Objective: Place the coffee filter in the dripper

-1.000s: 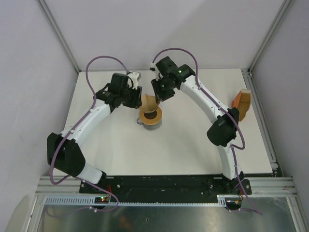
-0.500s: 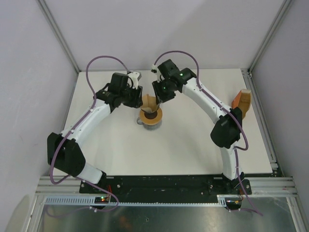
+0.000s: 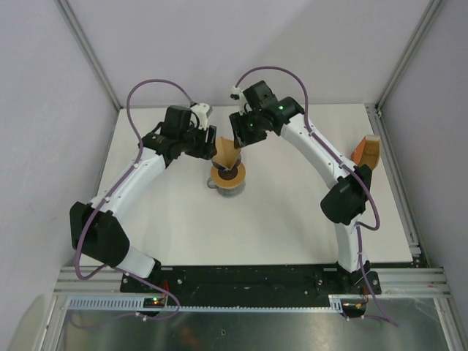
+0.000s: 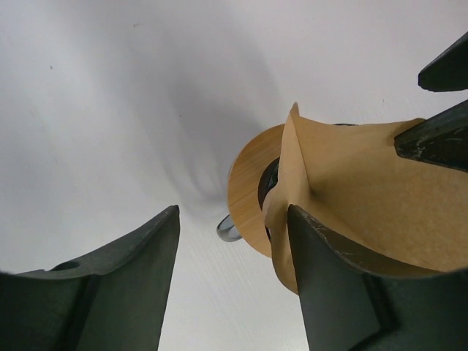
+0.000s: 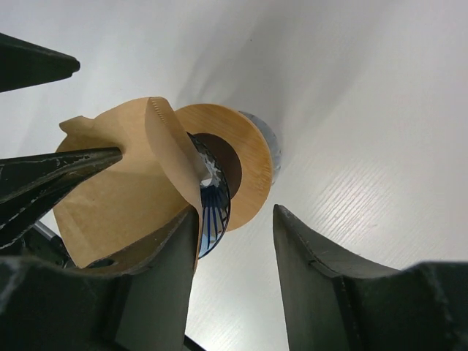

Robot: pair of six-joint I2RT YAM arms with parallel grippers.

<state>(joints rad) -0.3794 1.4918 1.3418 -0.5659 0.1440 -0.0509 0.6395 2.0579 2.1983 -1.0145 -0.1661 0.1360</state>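
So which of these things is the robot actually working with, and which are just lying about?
In the job: filter, dripper, left gripper, right gripper.
Just there: disc and jug under the dripper, orange object far right.

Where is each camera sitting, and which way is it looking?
Top external: high behind the robot, looking down at the table; the left arm and right arm show, with their bases.
Left wrist: on the left arm, looking past the left fingers at the coffee filter.
Right wrist: on the right arm, looking past the right fingers at the coffee filter, amber disc and dripper.
Shared: each wrist view shows the coffee filter and the other arm's fingers.
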